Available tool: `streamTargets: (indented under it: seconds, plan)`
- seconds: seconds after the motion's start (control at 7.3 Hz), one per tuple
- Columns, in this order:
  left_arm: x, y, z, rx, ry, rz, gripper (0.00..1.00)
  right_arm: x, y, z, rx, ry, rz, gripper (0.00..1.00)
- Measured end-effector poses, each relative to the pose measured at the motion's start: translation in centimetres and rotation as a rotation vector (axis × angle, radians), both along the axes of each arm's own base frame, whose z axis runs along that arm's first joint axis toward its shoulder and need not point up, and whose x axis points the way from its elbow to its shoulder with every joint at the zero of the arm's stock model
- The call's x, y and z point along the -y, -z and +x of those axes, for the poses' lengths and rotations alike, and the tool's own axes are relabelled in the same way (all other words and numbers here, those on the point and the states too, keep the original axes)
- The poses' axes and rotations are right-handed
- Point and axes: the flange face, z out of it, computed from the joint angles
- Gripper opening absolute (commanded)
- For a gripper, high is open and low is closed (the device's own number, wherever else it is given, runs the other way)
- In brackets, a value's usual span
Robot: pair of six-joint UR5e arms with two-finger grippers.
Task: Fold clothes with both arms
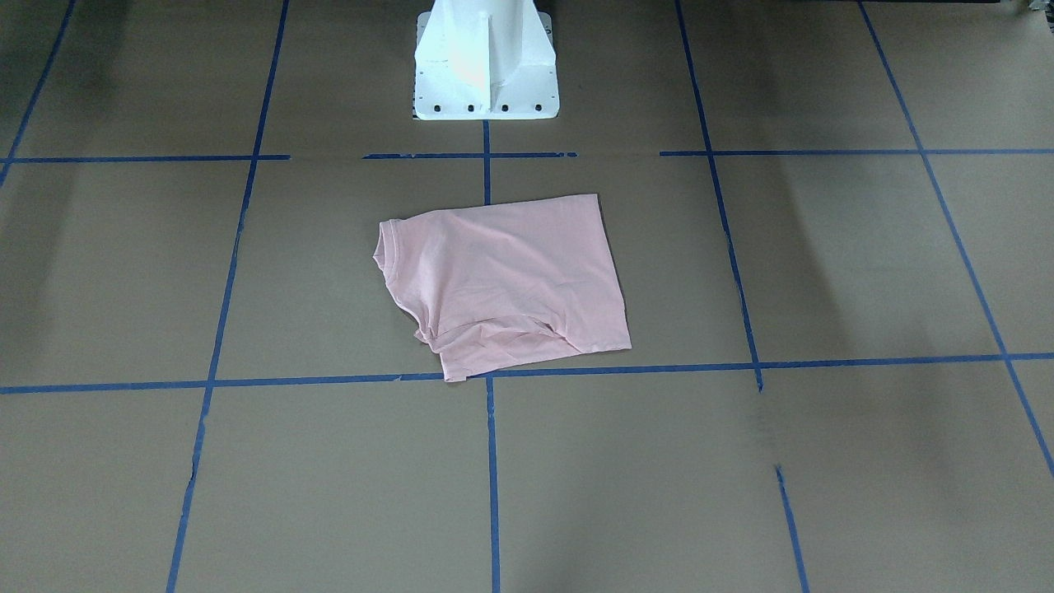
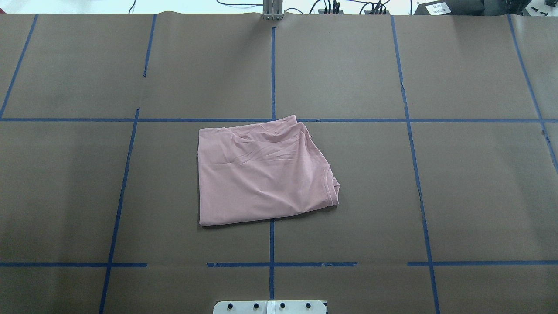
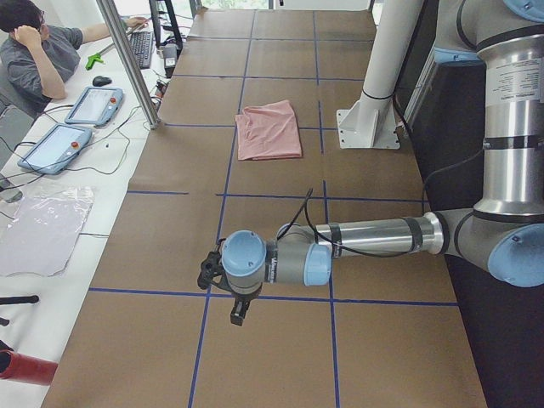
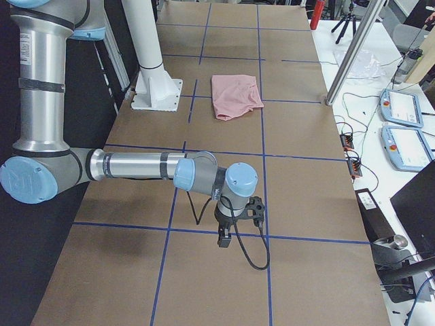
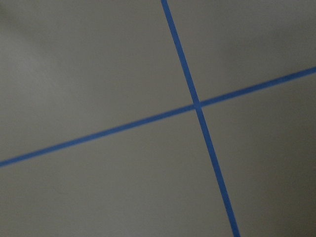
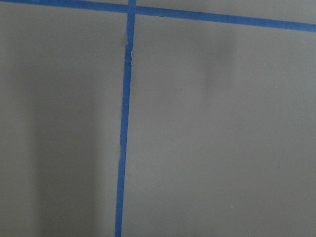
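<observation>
The pale pink T-shirt (image 2: 261,174) lies folded into a rough rectangle in the middle of the worktop (image 2: 436,196), just out from the white pedestal (image 1: 486,66). Its ribbed collar is turned toward the robot's right and its plain side is up (no print shows on the upper face). It lies across the central line of the blue tape grid (image 2: 272,74), and its far corner reaches the cross line there. A few soft creases run over the cloth, and a sleeve is tucked along the far edge. Nothing touches the shirt. The left arm (image 3: 374,238) is stretched low over the worktop at the robot's left end, well apart from the shirt, and its left fingers (image 3: 237,313) point down near a tape crossing. The right arm (image 4: 136,165) does the same at the opposite end, its right fingers (image 4: 224,239) also pointing down. Whether either pair of fingers is spread or pressed together I cannot tell. Both wrist views show only brown paper and tape.
</observation>
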Motion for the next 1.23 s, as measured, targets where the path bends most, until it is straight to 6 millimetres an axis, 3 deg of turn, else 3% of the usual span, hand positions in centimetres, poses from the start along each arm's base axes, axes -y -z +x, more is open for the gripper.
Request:
streamTargets:
  seconds: [0.14,0.69,1.23]
  plan:
    - [-0.2,0.0,-0.2,0.042,0.003,0.008,1.0,-0.1,-0.2,0.0,0.005,-0.003,-0.003,1.0]
    - [0.9,4.1,-0.7,0.13,0.009,0.039,1.0,-0.1,0.1,0.4,0.018,-0.018,0.003,1.0]
    - [0.5,3.4,-0.6,0.13,0.001,0.038,1.0,-1.0,-0.7,1.3,-0.018,-0.015,-0.003,1.0]
